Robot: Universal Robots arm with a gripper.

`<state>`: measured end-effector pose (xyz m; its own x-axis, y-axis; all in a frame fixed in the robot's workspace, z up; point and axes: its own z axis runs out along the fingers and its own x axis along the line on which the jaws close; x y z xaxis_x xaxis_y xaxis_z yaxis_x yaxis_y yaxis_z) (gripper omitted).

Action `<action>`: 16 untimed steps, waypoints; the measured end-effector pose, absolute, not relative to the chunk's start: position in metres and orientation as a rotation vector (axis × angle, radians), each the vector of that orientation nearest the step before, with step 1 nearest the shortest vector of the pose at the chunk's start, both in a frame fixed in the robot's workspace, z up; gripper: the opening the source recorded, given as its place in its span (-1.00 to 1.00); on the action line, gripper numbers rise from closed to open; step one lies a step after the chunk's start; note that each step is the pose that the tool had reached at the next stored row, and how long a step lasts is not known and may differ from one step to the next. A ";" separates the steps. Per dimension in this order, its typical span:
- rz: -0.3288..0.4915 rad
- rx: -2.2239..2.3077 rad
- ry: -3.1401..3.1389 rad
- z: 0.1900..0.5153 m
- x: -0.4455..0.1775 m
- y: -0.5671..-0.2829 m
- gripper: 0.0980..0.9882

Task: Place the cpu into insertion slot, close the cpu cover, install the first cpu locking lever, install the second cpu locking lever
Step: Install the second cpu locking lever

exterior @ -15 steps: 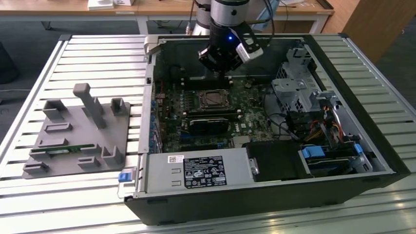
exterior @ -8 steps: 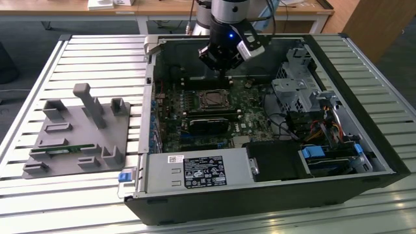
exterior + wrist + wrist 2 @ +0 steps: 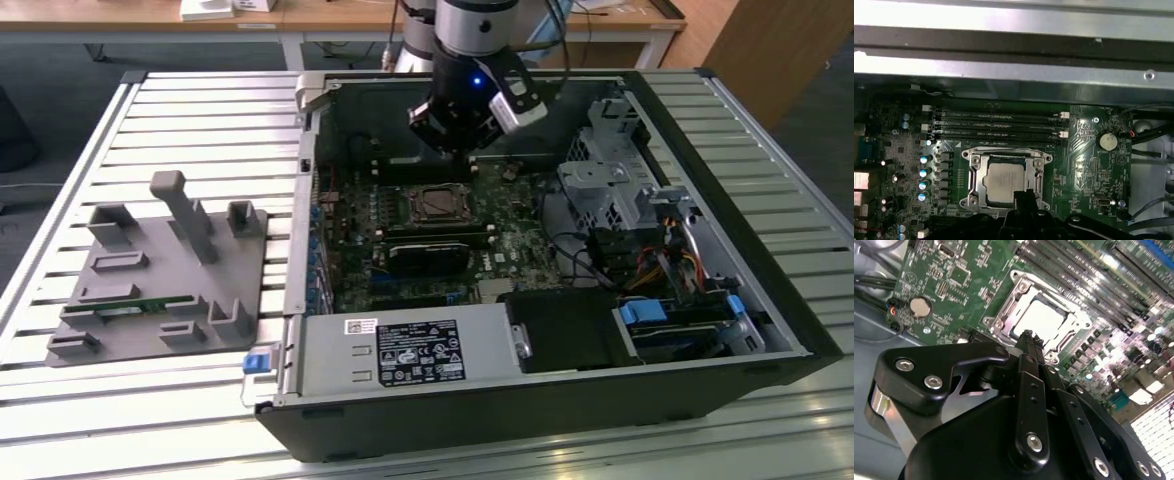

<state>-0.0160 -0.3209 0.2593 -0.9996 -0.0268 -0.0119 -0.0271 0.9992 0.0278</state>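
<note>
Overhead, exterior view: gripper (image 3: 461, 140) hangs inside the open PC case (image 3: 747, 310), just above the insertion slot (image 3: 438, 206); its body hides the fingertips. Second wrist view: fingers (image 3: 1029, 347) pressed together, empty, tip over the socket edge. cpu (image 3: 1043, 319) sits in the slot, cpu cover (image 3: 1004, 315) closed around it. First wrist view: same cpu (image 3: 1004, 178), near edge cut off by the gripper; memory slots (image 3: 996, 125) beyond.

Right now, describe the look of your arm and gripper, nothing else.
In the exterior view the arm is a silver-grey cylinder with black sections, and a blue light glows on the black wrist. A small grey block is mounted at its side. In the second wrist view the gripper is matte black, built of rounded linkage plates fastened with silver screws, narrowing to slim black fingers.
</note>
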 end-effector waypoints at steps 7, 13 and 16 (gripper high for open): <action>0.066 -0.042 3.132 0.258 -0.016 -0.337 -0.96; 0.142 -0.042 3.131 0.256 -0.016 -0.346 -0.96; 0.143 -0.042 3.131 0.253 -0.016 -0.351 -0.96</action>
<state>-0.0160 -0.3507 0.2531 -0.9996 -0.0262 -0.0084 -0.0269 0.9955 0.0908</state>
